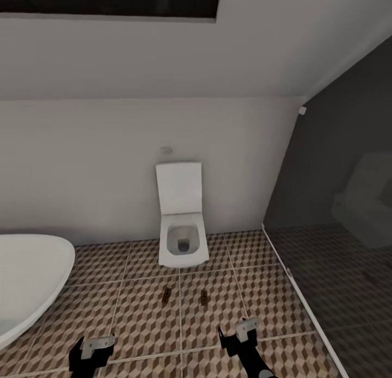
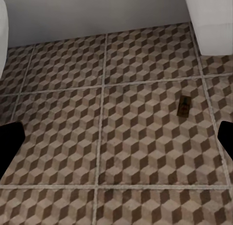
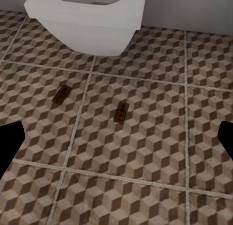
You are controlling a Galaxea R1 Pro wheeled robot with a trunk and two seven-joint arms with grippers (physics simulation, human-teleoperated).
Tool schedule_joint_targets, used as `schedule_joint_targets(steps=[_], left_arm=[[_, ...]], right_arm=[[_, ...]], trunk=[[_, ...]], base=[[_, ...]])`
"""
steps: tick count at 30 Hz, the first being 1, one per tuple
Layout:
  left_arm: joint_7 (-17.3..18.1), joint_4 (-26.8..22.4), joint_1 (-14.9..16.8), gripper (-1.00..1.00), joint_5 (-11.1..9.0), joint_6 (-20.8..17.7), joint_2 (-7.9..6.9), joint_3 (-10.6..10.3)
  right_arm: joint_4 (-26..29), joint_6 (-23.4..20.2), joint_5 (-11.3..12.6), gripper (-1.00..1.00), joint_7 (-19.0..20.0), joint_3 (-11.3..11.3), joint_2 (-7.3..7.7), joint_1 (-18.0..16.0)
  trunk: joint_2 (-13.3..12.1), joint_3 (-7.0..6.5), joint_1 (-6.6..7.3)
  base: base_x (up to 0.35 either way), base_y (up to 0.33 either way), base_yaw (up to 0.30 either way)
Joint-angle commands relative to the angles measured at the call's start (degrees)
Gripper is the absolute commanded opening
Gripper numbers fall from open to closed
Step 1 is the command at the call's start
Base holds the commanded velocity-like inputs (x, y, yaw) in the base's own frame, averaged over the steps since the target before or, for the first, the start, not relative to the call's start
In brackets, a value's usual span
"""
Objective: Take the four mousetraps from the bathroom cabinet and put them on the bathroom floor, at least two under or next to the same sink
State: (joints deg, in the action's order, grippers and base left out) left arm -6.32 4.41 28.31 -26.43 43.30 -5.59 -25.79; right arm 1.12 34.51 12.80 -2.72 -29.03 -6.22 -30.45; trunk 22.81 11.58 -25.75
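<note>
Two mousetraps lie flat on the cube-patterned bathroom floor (image 1: 136, 313) in front of the toilet: one mousetrap (image 1: 166, 295) to the left and the other mousetrap (image 1: 204, 297) to the right, about a hand's width apart. The right wrist view shows the left one (image 3: 61, 95) and the right one (image 3: 121, 112). The left wrist view shows a single mousetrap (image 2: 184, 106). My left gripper (image 1: 92, 349) and right gripper (image 1: 240, 334) hover well above the tiles short of the traps, both open and empty. The cabinet, the sink and the other mousetraps are out of view.
A white wall-hung toilet (image 1: 182, 242) with its lid up stands against the back wall. The white oval bathtub (image 1: 27, 280) fills the left side. A dark glass shower partition (image 1: 337, 247) with a white floor rail closes off the right.
</note>
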Motion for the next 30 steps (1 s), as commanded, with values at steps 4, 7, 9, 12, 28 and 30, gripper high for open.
schedule_joint_targets(steps=[4, 7, 9, 12, 28, 30], left_arm=[[-0.4, 0.2, 0.1, 1.00, 0.0, 0.0, 0.13, -0.5], [-0.4, 0.2, 0.1, 1.00, 0.0, -0.7, 0.14, -0.5], [-0.4, 0.2, 0.1, 1.00, 0.0, -0.8, 0.14, -0.5], [-0.4, 0.2, 0.1, 1.00, 0.0, -0.9, 0.14, -0.5], [-0.4, 0.2, 0.1, 1.00, 0.0, -0.9, 0.00, -0.4], [-0.4, 0.2, 0.1, 1.00, 0.0, -0.9, -0.02, -0.4]], right_arm=[[-0.1, 0.1, 0.3, 1.00, -0.3, -0.5, -0.04, -0.1], [-0.1, 0.1, 0.3, 1.00, -0.3, -0.5, -0.08, -0.1], [-0.1, 0.1, 0.3, 1.00, -0.3, -0.5, -0.10, -0.1], [-0.1, 0.1, 0.3, 1.00, -0.3, -0.5, -0.10, -0.1], [-0.1, 0.2, 0.3, 1.00, -0.3, -0.5, -0.04, 0.0], [-0.1, 0.2, 0.3, 1.00, -0.3, -0.5, -0.03, 0.0]], trunk=[[0.1, -0.27, -0.04], [0.1, -0.54, -0.04], [0.1, -0.73, -0.04], [0.1, -1.01, -0.04], [0.1, -2.50, -0.04], [0.1, -2.68, -0.04]], base=[[0.000, 0.000, 0.000], [0.000, 0.000, 0.000], [0.000, 0.000, 0.000], [0.000, 0.000, 0.000], [0.000, 0.000, 0.000], [0.000, 0.000, 0.000]])
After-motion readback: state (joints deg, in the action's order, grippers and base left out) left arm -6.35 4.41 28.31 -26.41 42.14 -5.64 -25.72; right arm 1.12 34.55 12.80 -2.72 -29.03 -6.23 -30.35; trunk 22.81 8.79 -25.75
